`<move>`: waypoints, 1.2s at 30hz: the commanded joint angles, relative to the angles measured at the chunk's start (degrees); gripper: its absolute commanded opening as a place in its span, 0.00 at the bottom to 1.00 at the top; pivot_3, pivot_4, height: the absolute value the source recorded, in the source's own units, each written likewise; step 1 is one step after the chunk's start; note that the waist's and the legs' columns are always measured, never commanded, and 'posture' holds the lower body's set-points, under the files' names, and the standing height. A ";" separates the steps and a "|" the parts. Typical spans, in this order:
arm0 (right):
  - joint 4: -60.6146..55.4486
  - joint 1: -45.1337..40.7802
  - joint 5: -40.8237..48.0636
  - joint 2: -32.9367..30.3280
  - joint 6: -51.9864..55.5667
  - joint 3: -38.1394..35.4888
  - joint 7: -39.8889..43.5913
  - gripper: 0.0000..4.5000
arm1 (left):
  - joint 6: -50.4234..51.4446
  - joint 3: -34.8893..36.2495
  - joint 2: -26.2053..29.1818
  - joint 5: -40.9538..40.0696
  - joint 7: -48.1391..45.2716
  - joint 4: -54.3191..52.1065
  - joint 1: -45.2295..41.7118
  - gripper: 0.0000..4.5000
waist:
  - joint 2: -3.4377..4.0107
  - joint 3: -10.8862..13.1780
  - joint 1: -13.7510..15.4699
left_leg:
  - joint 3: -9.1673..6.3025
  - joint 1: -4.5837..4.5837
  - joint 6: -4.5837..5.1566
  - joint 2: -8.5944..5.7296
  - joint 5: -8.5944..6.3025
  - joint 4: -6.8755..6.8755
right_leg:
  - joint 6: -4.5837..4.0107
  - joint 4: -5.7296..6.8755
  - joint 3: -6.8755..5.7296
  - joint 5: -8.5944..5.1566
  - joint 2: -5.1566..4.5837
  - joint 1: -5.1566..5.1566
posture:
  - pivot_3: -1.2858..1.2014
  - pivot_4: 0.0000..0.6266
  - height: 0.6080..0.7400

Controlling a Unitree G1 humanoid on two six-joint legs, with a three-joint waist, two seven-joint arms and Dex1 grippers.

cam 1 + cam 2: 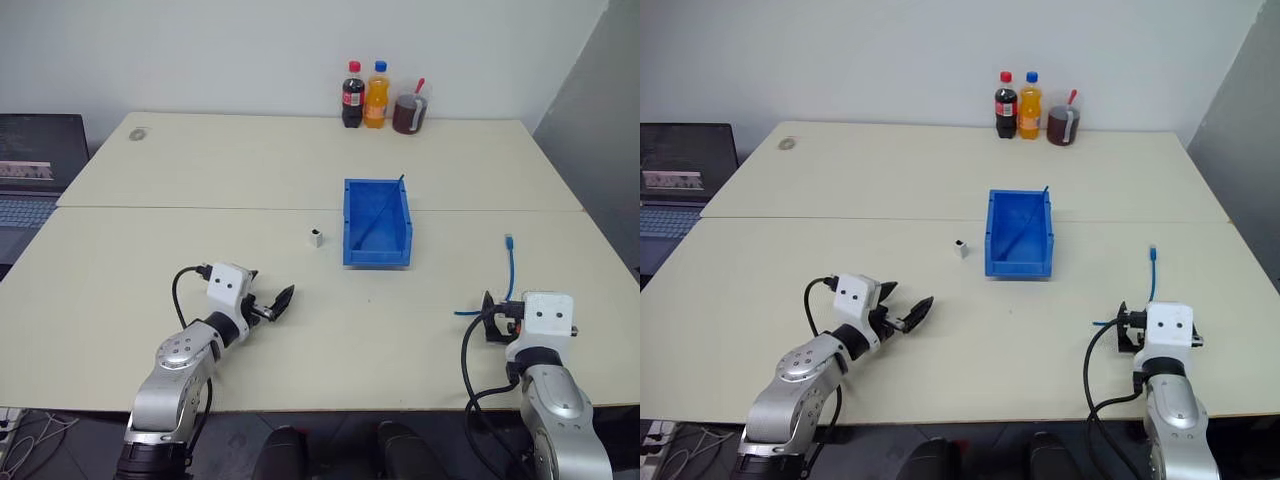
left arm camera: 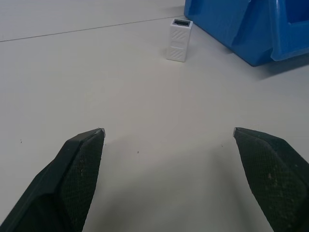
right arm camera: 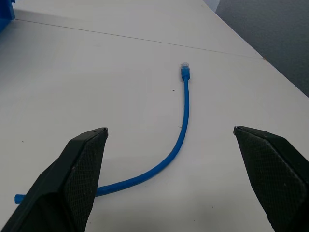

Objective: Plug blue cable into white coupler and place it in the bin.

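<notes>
On the near half of the table (image 1: 120, 300), toward seven o'clock, the left gripper (image 1: 277, 303) hovers with its fingers spread wide and nothing between them, aimed toward the middle of the table. Ahead of it, at about one o'clock from the fingertips, the white coupler (image 1: 315, 237) stands upright on the tabletop, its dark socket facing up, just beside the left wall of the bin (image 1: 349, 225) but not touching it. That blue bin sits near the table's centre, and no coupler can be seen in it — a thin dark line crosses its inside, its end sticking up over the far rim, though I cannot tell what that is. Toward four o'clock lies the blue cable (image 3: 181, 135), curving loose on the table with its plug tip at the far end, well apart from the coupler. At five o'clock the right gripper (image 3: 169, 159) also has its fingers fully apart and empty, poised just short of the cable's near end. By my reading nothing is yet done — picking up cable and coupler, mating them and dropping them in the bin all remain.
</notes>
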 commanded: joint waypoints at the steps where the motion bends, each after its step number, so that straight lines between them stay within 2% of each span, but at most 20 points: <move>1: -2.82 -0.21 -0.28 0.08 -0.51 -0.69 -0.35 0.99 | -1.02 -0.05 0.33 -0.20 -0.42 -1.76 0.01 1.00 | 0.00 0.00 0.00 | 0.00 0.01 0.00 0.00 0.00 0.00 | 0.00 0.00 0.00 0.00 0.00 0.00 | 0.52 0.24 1.00; 13: -2.12 -0.74 0.06 -0.05 -0.64 -1.17 0.13 0.99 | -2.62 1.34 -0.84 0.59 2.98 -1.95 1.93 1.00 | 0.00 0.00 0.00 | 0.00 0.00 0.00 0.01 0.00 -0.01 | 0.00 -0.01 0.00 0.00 0.00 0.00 | 0.52 0.24 1.00; 21: -1.83 -0.61 0.30 -0.08 -0.78 -0.96 0.76 0.99 | -2.28 5.80 -4.20 0.39 9.80 -1.67 3.25 1.00 | 0.00 0.00 -0.02 | 0.00 0.00 0.00 0.01 0.00 -0.01 | 0.00 -0.01 0.01 0.00 0.00 0.00 | 0.52 0.24 1.00; 27: -1.26 -1.32 0.28 -0.40 -0.68 -0.95 0.96 0.99 | -2.92 5.64 -4.02 0.76 9.81 -1.46 3.42 1.00 | 0.00 0.00 0.00 | 0.01 0.00 0.00 0.00 0.00 0.00 | 0.00 -0.01 0.01 0.00 0.00 0.00 | 0.52 0.24 1.00; 31: -1.39 -1.91 0.31 -0.85 -0.30 -1.07 1.28 0.99 | -4.00 4.49 -2.13 1.35 7.06 -1.06 3.14 1.00 | 0.00 0.00 0.00 | 0.01 0.00 0.00 0.00 0.00 -0.01 | 0.00 -0.01 0.01 0.00 0.00 0.00 | 0.52 0.24 1.00; 36: -1.56 -5.11 1.58 -3.01 3.33 -3.07 3.01 0.99 | -3.62 0.95 5.48 -2.62 -6.48 -2.52 -3.11 1.00 | 0.00 0.00 0.01 | 0.01 0.00 0.00 -0.01 0.00 0.00 | -0.01 -0.01 -0.01 0.00 0.01 0.00 | 0.52 0.24 1.00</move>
